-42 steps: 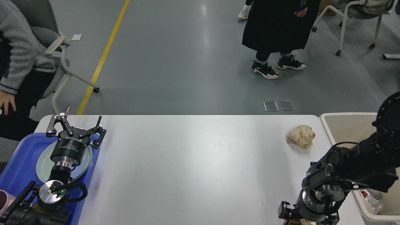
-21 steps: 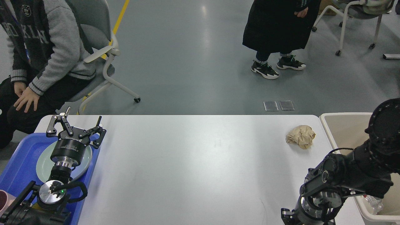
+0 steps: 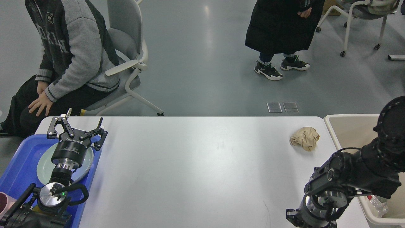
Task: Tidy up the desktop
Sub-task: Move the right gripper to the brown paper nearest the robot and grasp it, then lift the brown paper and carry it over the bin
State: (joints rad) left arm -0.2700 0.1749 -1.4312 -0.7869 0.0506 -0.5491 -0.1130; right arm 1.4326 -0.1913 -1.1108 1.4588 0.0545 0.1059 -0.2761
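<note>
Head view. The desktop (image 3: 190,171) fills the lower frame. The left gripper (image 3: 77,126), fingers spread apart and empty, hangs at 9 o'clock above the plate (image 3: 41,166) in the blue tray (image 3: 22,161). The right gripper (image 3: 308,220), at 5 o'clock, is cropped; its finger state cannot be told. Crumpled paper (image 3: 304,137) lies at 3 o'clock near the cream bin (image 3: 348,126). Risk: a loose pinch may drop the light paper short of the bin.

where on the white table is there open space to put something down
The desktop is bare across its middle, from the blue tray on the left to the crumpled paper near the bin. The tray is crowded by the plate and left gripper.
</note>
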